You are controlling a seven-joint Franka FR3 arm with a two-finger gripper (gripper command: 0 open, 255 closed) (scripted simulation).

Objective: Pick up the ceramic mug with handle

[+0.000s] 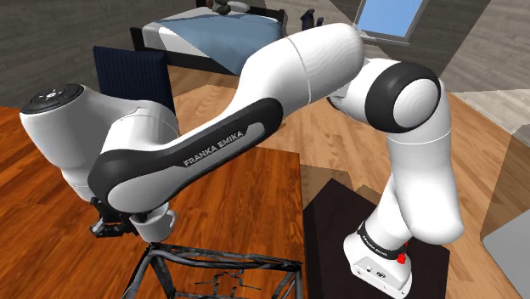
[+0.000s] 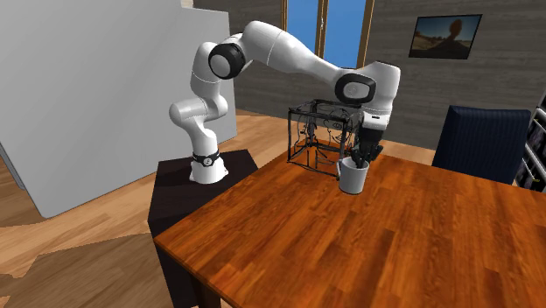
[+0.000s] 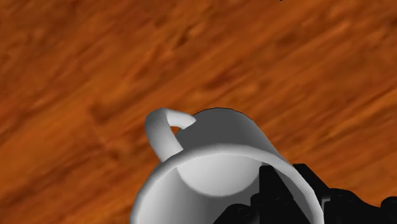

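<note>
At the end effector (image 2: 363, 157), the opening width cannot be told: its black body overlaps the rim of the white mug (image 3: 219, 137) on the side roughly opposite the handle (image 3: 163, 130). Directly beneath it, the mug stands upright with its base on the wooden counter (image 2: 350, 249). This top-down placement suggests a grasp on the wall, leaving the handle clear. Just beyond the mug, a black wire rack (image 2: 317, 131) probably limits sideways approaches.

Wire rack (image 2: 317, 131) stands close behind mug (image 2: 353, 178); front open.
</note>
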